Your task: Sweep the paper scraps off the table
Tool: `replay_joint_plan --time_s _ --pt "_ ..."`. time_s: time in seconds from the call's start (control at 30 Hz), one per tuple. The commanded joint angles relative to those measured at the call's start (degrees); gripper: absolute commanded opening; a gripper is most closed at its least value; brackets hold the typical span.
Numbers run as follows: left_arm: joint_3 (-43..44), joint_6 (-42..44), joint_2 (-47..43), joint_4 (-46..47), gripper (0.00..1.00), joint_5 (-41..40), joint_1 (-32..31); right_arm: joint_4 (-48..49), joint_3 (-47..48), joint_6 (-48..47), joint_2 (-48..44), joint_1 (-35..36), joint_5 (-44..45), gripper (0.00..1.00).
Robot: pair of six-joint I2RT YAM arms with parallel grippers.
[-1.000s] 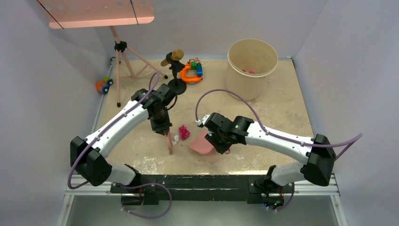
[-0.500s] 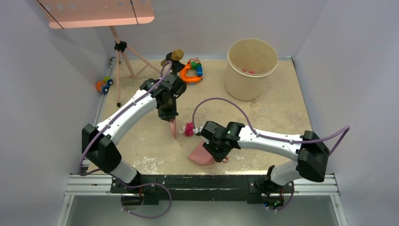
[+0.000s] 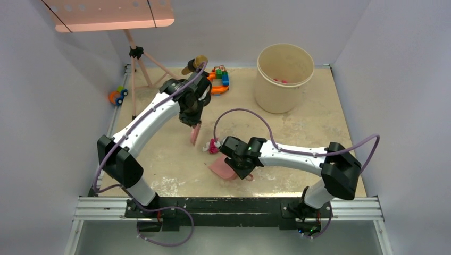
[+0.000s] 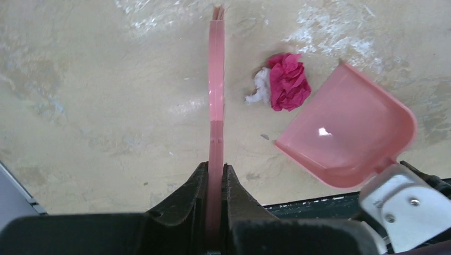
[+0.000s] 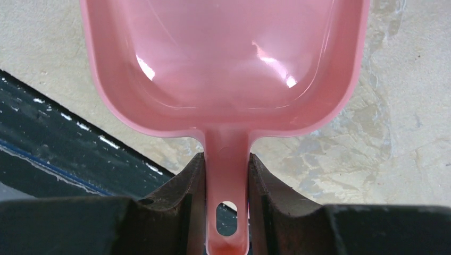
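A beige, scuffed and speckled worktop with a metal edge stands between plain pale walls; at its far side are a cream bucket, bright blocks and a pink tripod. The left pincer is clamped tight on the handle of a thin pink brush, which reaches straight ahead of it with the bristles at the far end. The right pincer grips the handle of a pink dustpan, whose empty pan lies ahead of it, low over the worktop. The scraps, a magenta wad with a small white one touching it, lie on the worktop ahead of the left pincer and to the right of the brush, near it but apart. From the right pincer they lie just past the dustpan's open lip, opposite its middle; whether they touch the lip I cannot tell.
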Motion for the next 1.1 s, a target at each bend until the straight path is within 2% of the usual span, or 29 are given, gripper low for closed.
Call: replay_joint_plan --time_s 0.0,0.27,0.5,0.6,0.77,1.07 --pt "7.0 6.5 6.1 0.5 0.00 5.7 0.2 3.2 2.9 -1.7 1.2 -1.2 1.5 0.00" --pt "21.6 9.5 19.3 -9.5 0.00 -0.3 0.3 3.9 5.6 -5.1 3.5 -3.1 0.8 0.00" --pt "21.8 11.3 22.7 -10.8 0.00 4.7 -0.3 3.7 7.5 -7.5 5.4 -3.5 2.4 0.00" --pt "19.4 10.6 22.3 -10.4 0.00 8.8 -1.0 4.2 7.5 -8.0 5.4 -3.5 2.7 0.00" --pt "13.6 10.0 17.1 -4.3 0.00 24.8 -1.0 5.1 6.5 -7.9 5.4 -3.5 2.8 0.00" --pt "14.3 7.8 9.6 -6.6 0.00 26.2 -1.0 8.6 1.7 -5.6 -0.7 -3.4 2.7 0.00"
